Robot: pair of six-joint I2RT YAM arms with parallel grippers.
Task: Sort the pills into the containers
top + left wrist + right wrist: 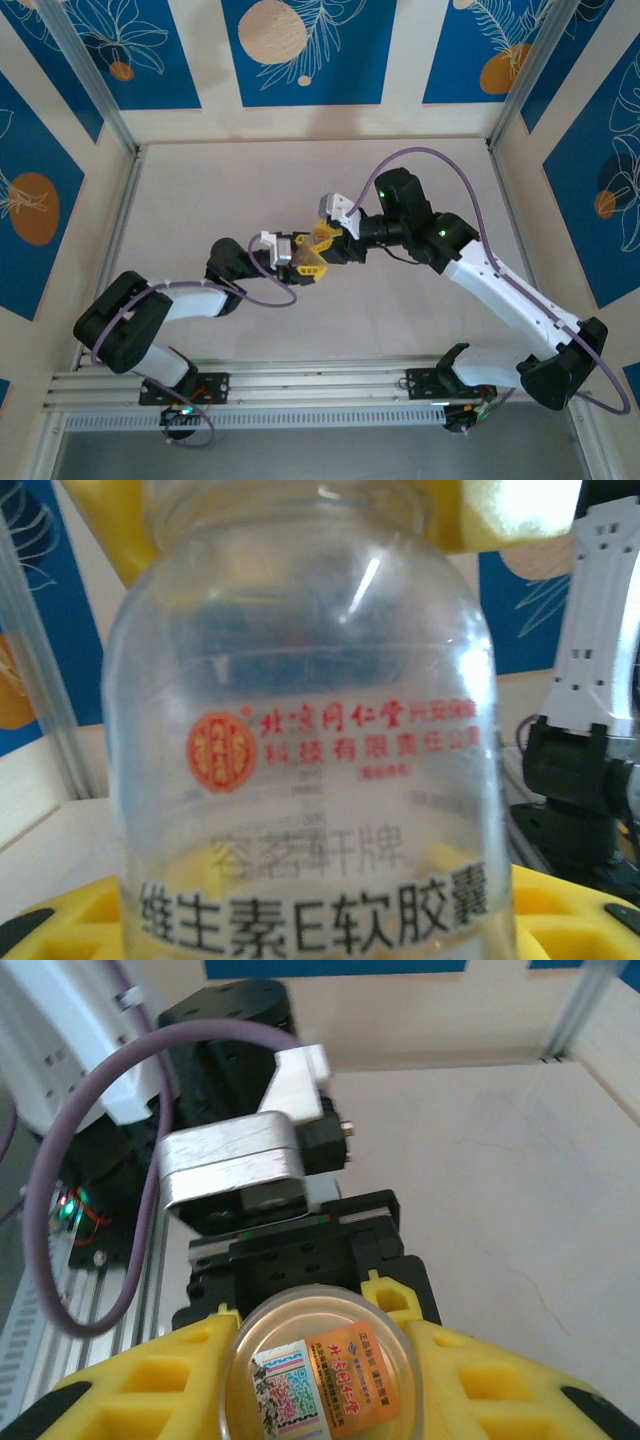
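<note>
Handover grip on a pill bottle, carried clear of the pale desk (250, 190) above its middle.

Left: the left hand (306, 263) is narrowed onto the body of the clear, round-shouldered bottle with red and black printed lettering (310, 760). Its yellow fingers (60, 925) lie against the lower sides of the body.

Centre: the bottle spans the gap between the two hands. Its long axis stands close to upright, and in the overhead view it is seen from above. The neck points up, to where the right hand grips it. A lid sits on the neck, and no contents can be made out through the wall.

Right: the right hand (325, 238) is partly closed, with its yellow fingers (150, 1380) clamped on either side of the bottle's round neck end.

Step in hand, as judged: opening the bottle, with one hand bracing it and the other twisting. To do this well, the left hand should hold the body firm and not turn with it. The right hand should rotate strictly about the long axis, with no sideways pull. The neck end is best kept pointing up as it comes free, so that nothing spills onto the desk. The smooth clear wall will likely slip under a light grip.
</note>
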